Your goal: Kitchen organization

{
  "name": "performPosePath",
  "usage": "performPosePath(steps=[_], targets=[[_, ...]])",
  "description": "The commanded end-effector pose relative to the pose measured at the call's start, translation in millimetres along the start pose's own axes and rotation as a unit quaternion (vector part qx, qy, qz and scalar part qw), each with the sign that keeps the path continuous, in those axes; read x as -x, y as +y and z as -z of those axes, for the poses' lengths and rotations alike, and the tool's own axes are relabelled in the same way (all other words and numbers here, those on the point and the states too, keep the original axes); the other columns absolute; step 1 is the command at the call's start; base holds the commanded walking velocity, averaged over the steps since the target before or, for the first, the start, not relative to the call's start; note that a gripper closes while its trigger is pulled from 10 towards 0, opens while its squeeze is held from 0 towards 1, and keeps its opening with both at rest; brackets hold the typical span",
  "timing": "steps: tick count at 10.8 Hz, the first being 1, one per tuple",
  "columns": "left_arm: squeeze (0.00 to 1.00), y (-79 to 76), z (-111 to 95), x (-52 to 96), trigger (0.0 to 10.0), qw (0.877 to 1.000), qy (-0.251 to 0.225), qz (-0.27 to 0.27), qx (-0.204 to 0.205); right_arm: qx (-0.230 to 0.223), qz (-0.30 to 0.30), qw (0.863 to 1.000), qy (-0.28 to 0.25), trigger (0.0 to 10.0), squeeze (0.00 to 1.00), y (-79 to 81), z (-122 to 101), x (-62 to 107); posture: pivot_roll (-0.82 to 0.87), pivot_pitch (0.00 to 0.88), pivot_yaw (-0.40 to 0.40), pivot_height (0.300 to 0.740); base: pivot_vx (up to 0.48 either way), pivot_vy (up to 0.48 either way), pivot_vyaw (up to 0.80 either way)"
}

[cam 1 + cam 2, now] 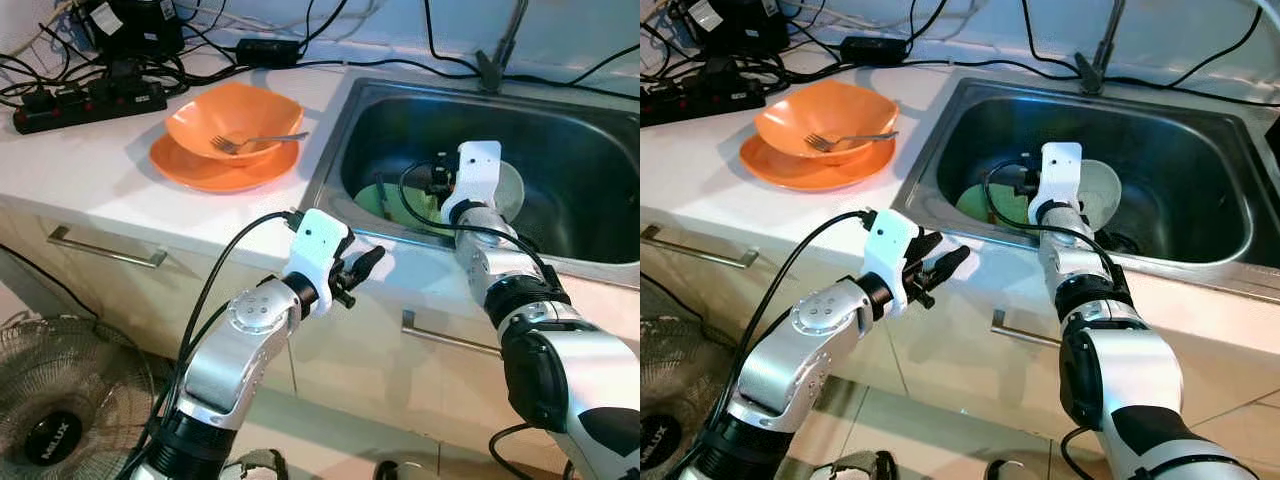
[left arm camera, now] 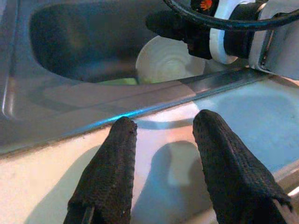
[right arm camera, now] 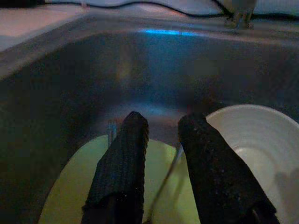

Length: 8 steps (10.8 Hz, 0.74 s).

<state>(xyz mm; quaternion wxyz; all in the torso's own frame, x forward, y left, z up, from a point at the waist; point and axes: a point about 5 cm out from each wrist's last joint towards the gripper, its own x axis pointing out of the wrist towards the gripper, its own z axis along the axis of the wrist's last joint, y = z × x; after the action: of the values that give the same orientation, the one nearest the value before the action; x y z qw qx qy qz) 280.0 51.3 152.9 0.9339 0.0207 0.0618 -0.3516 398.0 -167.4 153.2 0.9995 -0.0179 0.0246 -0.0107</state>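
Note:
An orange bowl [image 1: 235, 118] with a fork [image 1: 258, 141] in it sits on an orange plate [image 1: 215, 170] on the white counter. In the steel sink [image 1: 580, 130] lie a green plate [image 3: 70, 196] and a white bowl [image 3: 252, 135]. A thin utensil [image 3: 167, 175] rests on the green plate. My right gripper [image 3: 163, 121] reaches down into the sink, open, just above the green plate, and the utensil runs under the gap between its fingers. My left gripper [image 1: 362, 268] hovers open and empty over the counter strip in front of the sink.
A black power strip [image 1: 90, 105] and tangled cables run along the back of the counter. The faucet [image 1: 497, 55] stands behind the sink. Drawer handles [image 1: 105, 250] line the cabinet front, and a floor fan [image 1: 50, 400] stands at lower left.

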Motion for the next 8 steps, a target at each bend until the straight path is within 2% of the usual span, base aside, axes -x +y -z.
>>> performPosePath(steps=[1,3,5,6,8], targets=[[0.0,0.7,2.0,-3.4,10.0,1.0,0.007,-0.004,-0.004,0.011,0.001,0.999,-0.032,10.0,0.0,-2.4,-16.4,-3.6,0.13,0.115,0.024,0.74,0.0,0.0,0.0],[0.0,-0.2,0.0,-7.4,10.0,1.0,-0.001,-0.004,-0.003,0.013,-0.001,0.997,-0.079,10.0,0.0,-5.6,-33.6,-4.9,0.11,0.109,0.019,0.74,0.0,0.0,0.0],[0.0,2.7,-7.4,-13.3,10.0,0.999,-0.029,-0.021,-0.013,0.003,-0.002,0.989,-0.147,10.0,0.0,-9.9,-52.9,-2.2,0.08,0.102,0.011,0.74,0.0,0.0,0.0],[0.0,7.0,-12.3,-16.0,10.0,0.998,-0.05,-0.036,-0.019,0.006,-0.018,0.981,-0.194,10.0,0.0,-8.6,-63.7,4.3,0.06,0.1,0.005,0.74,0.0,0.0,0.0],[0.0,13.3,-15.9,-17.4,10.0,0.996,-0.067,-0.057,-0.023,0.007,-0.033,0.971,-0.238,10.0,0.0,-8.6,-74.7,16.2,0.04,0.098,-0.004,0.74,0.0,0.0,0.0]])
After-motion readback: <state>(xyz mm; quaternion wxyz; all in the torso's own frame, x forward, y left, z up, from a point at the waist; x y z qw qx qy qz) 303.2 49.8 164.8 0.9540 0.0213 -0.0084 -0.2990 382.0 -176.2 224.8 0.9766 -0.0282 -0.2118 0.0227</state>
